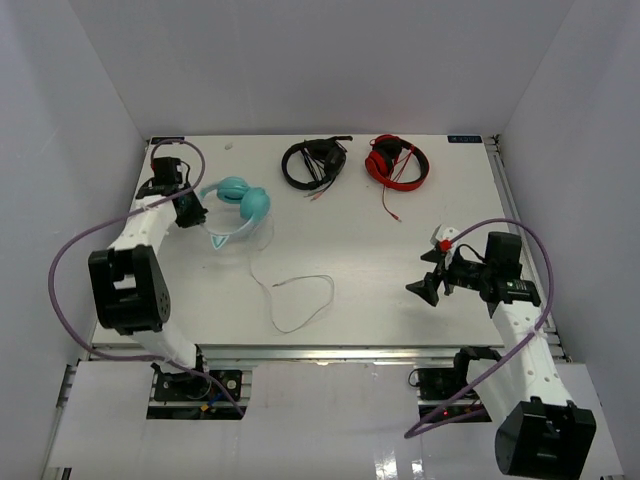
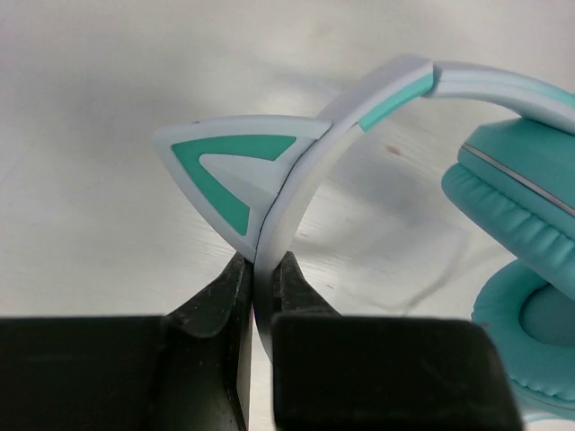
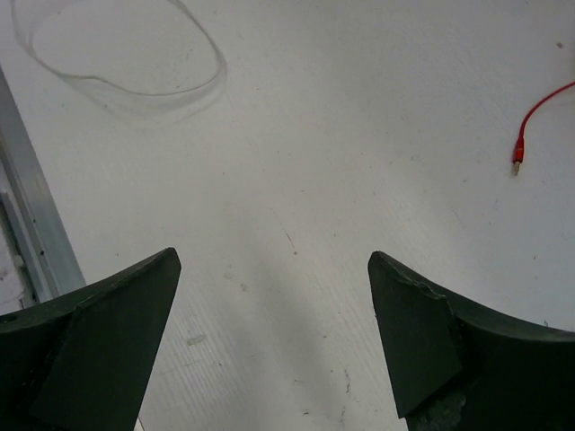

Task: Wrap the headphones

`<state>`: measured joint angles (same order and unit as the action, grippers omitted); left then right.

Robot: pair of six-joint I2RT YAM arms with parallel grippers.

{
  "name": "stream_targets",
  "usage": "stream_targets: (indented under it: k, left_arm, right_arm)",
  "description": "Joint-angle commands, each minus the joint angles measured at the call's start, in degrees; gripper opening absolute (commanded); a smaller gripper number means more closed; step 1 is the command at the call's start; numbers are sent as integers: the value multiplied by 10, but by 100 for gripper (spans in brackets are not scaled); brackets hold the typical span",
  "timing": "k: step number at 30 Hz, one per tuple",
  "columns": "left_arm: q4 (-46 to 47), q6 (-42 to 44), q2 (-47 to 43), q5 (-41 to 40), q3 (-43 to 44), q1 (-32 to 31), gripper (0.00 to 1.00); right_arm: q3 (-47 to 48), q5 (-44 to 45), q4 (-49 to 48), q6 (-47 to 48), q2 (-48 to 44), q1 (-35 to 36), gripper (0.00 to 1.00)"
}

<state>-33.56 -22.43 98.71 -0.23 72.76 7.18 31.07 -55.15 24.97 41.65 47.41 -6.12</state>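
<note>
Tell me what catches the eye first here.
The teal headphones sit at the far left of the table, with the left gripper shut on their cat-eared headband. Their white cable trails loose in a loop toward mid-table. The right gripper hangs open on the right, and black headphones and red headphones lie along the far edge.

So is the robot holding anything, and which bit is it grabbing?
The left gripper is shut on the teal headphones, pinching the pale headband right beside a cat-ear point. The right gripper is open and holds nothing.
</note>
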Motion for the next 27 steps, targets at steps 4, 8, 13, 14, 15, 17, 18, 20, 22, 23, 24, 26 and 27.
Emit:
stream_targets:
  k: [4,8,13,14,15,17,18,20,22,23,24,26,27]
  left_arm:
    - [32,28,-236,109,-57,-150,0]
    - [19,-25,-286,144,-33,-169,0]
    - [24,-127,-308,235,23,-173,0]
    - [26,-139,-309,245,46,-174,0]
    - [27,-149,-308,257,67,-174,0]
    - [26,-167,-305,279,102,-176,0]
    - [27,-177,-302,288,112,-177,0]
    - [27,-192,-298,303,135,-177,0]
    - [26,-205,-295,313,154,-177,0]
    - [26,-210,-295,314,159,-177,0]
    - [26,-213,-295,315,163,-177,0]
    - [27,-217,-294,317,172,-177,0]
    - [26,-219,-293,318,175,-178,0]
  right_arm:
    - [168,85,0,-10,34,172,91]
    - [219,34,-84,-162,80,196,91]
    - [224,-106,-193,-258,118,212,90]
    - [221,-136,-207,-254,122,212,90]
    - [221,-158,-221,-251,127,216,90]
    - [231,-191,-238,-237,140,229,90]
    - [248,-197,-228,-215,149,238,90]
    - [285,-195,-190,-171,172,253,90]
    - [318,-186,-152,-137,194,268,90]
    - [322,-182,-151,-132,201,277,90]
    - [323,-175,-152,-129,204,285,90]
    - [323,-141,-152,-122,209,315,90]
    - [323,-130,-152,-118,213,325,90]
